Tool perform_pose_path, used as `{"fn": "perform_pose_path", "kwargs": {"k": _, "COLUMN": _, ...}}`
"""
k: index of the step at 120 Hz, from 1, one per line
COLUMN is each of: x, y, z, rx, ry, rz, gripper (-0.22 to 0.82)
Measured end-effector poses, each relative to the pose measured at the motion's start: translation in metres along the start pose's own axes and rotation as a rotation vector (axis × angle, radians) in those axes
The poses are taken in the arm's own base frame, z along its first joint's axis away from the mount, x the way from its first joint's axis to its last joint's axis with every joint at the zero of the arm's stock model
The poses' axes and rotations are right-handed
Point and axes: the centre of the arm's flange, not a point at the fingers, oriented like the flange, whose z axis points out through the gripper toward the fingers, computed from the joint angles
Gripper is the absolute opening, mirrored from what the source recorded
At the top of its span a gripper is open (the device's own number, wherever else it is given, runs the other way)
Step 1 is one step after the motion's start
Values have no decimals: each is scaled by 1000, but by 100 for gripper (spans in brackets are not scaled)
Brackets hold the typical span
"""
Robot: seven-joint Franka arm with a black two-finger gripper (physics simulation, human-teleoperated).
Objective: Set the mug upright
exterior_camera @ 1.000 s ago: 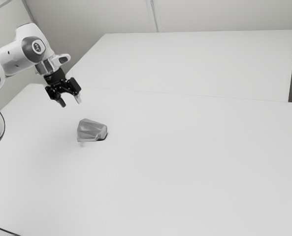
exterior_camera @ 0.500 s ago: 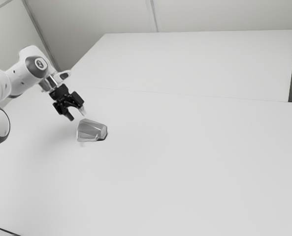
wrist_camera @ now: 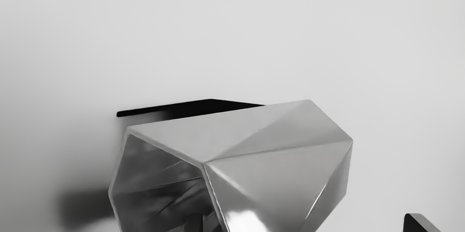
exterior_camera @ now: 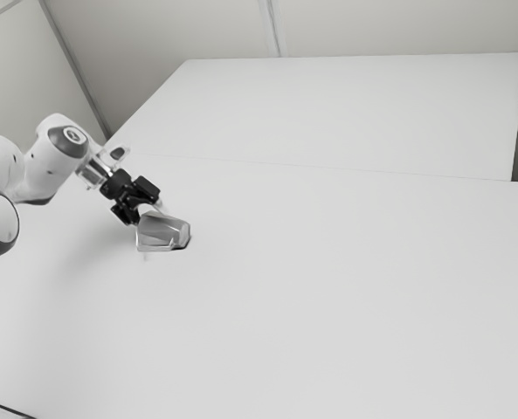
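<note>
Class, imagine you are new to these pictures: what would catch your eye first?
First, the shiny, faceted mug lying on its side on the pale table, toward the exterior view's left. Then the black gripper, its fingers apart, close by the mug's open mouth.

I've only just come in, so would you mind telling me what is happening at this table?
A robot arm is at work on a mug that lies on its side on the table. Its claw is open right by the mug, one fingertip showing against the mouth and the other out past the side. The mug isn't gripped or upright yet; closing on it looks like the likely next step.
</note>
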Motion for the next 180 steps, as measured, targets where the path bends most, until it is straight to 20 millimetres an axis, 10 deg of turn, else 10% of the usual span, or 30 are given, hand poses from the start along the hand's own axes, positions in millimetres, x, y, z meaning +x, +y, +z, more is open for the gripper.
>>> {"fn": "perform_pose_path", "kwargs": {"k": 19, "x": 2, "y": 3, "z": 5, "rx": -58, "ry": 28, "rz": -1, "gripper": 55}}
{"fn": "perform_pose_path", "kwargs": {"k": 53, "x": 5, "y": 13, "z": 6, "rx": -78, "ry": 47, "rz": 24, "gripper": 1}}
{"fn": "perform_pose_path", "kwargs": {"k": 84, "x": 6, "y": 42, "z": -6, "rx": -49, "ry": 68, "rz": 79, "gripper": -13}}
{"fn": "perform_pose_path", "kwargs": {"k": 121, "x": -29, "y": 168, "z": -41, "rx": 126, "ry": 50, "rz": 232, "gripper": -17}}
{"fn": "perform_pose_path", "kwargs": {"k": 180, "x": -116, "y": 324, "z": 30, "rx": 541, "ry": -117, "rz": 352, "gripper": -17}}
